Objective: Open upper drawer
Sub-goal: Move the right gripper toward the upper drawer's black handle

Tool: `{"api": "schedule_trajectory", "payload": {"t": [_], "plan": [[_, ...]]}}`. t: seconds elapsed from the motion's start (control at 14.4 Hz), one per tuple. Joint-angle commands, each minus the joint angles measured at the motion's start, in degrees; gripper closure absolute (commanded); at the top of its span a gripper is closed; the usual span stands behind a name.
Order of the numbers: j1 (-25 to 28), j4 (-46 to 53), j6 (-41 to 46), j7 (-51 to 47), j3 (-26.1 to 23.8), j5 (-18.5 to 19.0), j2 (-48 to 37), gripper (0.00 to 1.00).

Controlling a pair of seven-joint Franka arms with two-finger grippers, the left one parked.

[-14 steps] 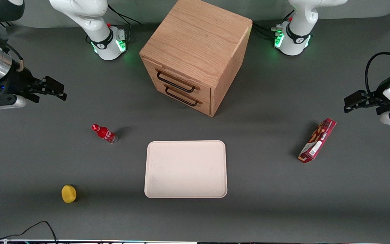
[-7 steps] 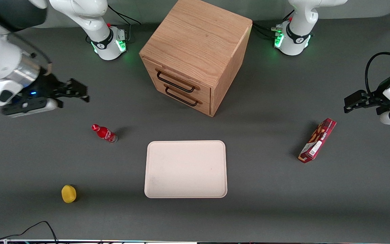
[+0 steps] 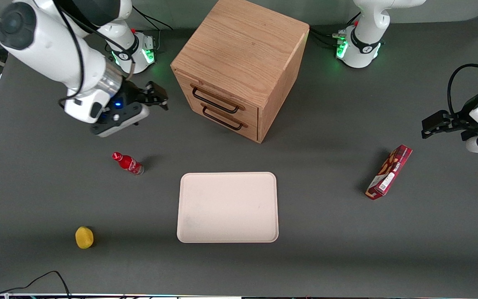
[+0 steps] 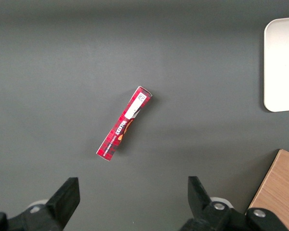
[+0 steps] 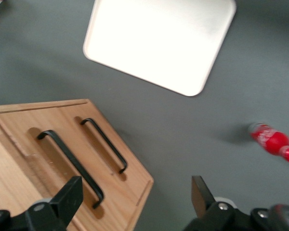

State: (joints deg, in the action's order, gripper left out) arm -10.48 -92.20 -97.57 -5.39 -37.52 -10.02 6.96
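Note:
The light-oak cabinet (image 3: 243,45) stands at the back middle of the table. Its upper drawer (image 3: 218,96) is closed, with a thin black bar handle (image 3: 215,101) above the twin bottom drawer's handle (image 3: 222,118). My right gripper (image 3: 159,96) is open and empty. It hovers beside the cabinet's front, toward the working arm's end, apart from the handles. In the right wrist view the gripper (image 5: 135,202) has its fingers spread, one fingertip (image 5: 70,192) over the upper drawer handle (image 5: 70,166); the bottom handle (image 5: 104,144) lies beside it.
A red bottle (image 3: 128,163) lies nearer the front camera than the gripper. A cream tray (image 3: 227,207) sits in front of the cabinet. A yellow lemon (image 3: 84,237) lies near the front edge. A red box (image 3: 389,172) lies toward the parked arm's end.
My right arm has swung in from the working arm's end of the table toward the cabinet's front. The gripper stays open. The drawers have not moved.

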Motion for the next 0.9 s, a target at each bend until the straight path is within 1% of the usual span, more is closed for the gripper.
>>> {"api": "schedule_trajectory", "payload": {"t": [0.0, 0.14, 0.49, 0.83], "plan": [[-0.16, 0.88, -1.74, 3.87, -1.68, -2.98, 3.84, 0.0], [0.72, 0.79, -3.41, 6.79, -1.77, -4.04, 6.56, 0.0], [4.32, 0.18, -5.27, 8.03, -2.03, -4.04, 11.93, 0.0], [7.22, -1.05, -5.27, 8.21, -2.03, -2.73, 12.47, 0.0]]}}
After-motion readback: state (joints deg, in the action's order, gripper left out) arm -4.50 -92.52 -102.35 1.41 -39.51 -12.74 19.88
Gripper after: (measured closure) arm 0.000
